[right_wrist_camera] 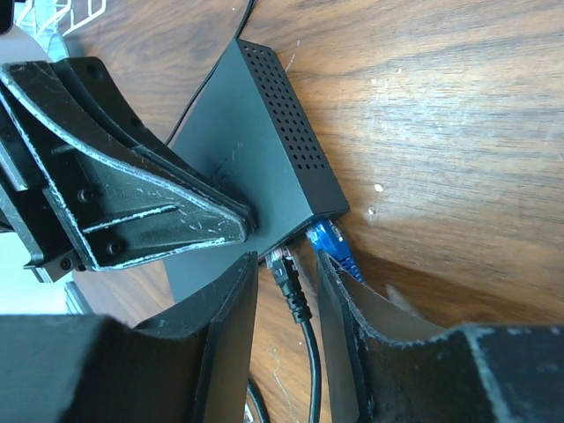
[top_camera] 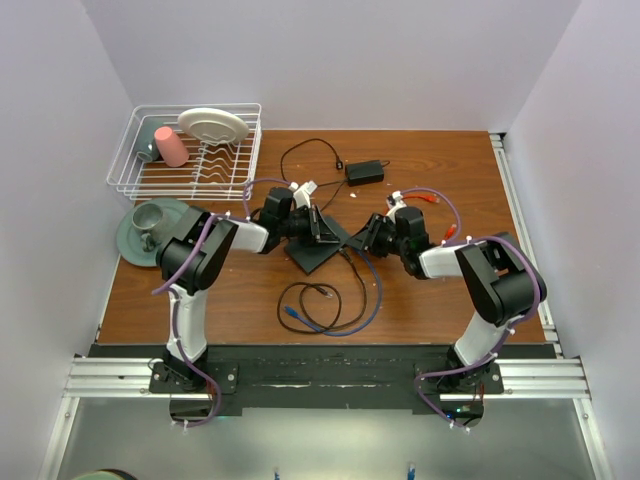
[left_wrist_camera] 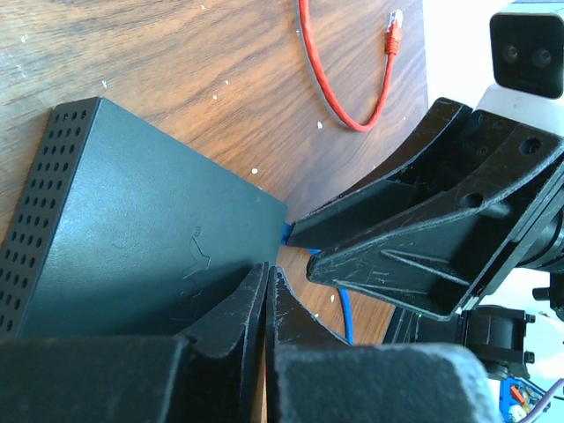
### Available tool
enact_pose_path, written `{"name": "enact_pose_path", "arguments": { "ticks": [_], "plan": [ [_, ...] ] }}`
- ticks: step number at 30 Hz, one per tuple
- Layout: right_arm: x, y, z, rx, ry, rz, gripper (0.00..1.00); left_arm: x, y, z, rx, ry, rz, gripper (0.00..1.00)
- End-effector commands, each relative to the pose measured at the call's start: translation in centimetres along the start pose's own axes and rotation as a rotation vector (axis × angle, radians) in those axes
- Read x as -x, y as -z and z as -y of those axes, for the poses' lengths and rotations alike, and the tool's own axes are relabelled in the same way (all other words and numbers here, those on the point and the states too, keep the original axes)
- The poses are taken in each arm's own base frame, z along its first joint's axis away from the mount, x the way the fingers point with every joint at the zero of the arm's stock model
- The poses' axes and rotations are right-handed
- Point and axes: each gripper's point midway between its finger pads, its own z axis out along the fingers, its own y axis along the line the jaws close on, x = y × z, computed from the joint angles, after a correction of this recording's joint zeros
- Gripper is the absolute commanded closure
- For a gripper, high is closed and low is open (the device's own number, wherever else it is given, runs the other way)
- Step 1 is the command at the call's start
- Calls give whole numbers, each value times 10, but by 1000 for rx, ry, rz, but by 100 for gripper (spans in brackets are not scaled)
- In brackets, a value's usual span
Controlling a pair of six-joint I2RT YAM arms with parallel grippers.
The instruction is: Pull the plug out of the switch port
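Observation:
The switch is a flat matte-black box lying mid-table; it also shows in the left wrist view and the right wrist view. A black plug and a blue plug sit in sockets on its edge. My left gripper is shut, with its tips resting on the switch's top near that edge. My right gripper is open, with one finger on each side of the black plug and not touching it; the blue plug lies just outside the right finger.
A red cable lies on the wood beyond the switch. Black and blue cable loops coil near the front. A black power brick sits at the back. A wire dish rack and a green plate with a mug are at far left.

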Motion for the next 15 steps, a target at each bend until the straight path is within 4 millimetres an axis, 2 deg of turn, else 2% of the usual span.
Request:
{"name": "enact_pose_path", "arguments": {
  "ticks": [1,8,13,15],
  "plan": [
    [1,1,-4,8,38,3,63,4,-4,-4,-2,4,16,96],
    [4,7,-20,51,51,2,62,1,-4,-8,8,6,11,97],
    [2,8,-15,24,61,6,62,0,-4,-9,6,11,11,97],
    [11,12,-17,14,71,44,63,0,-4,-8,4,7,10,97]
  ]
}}
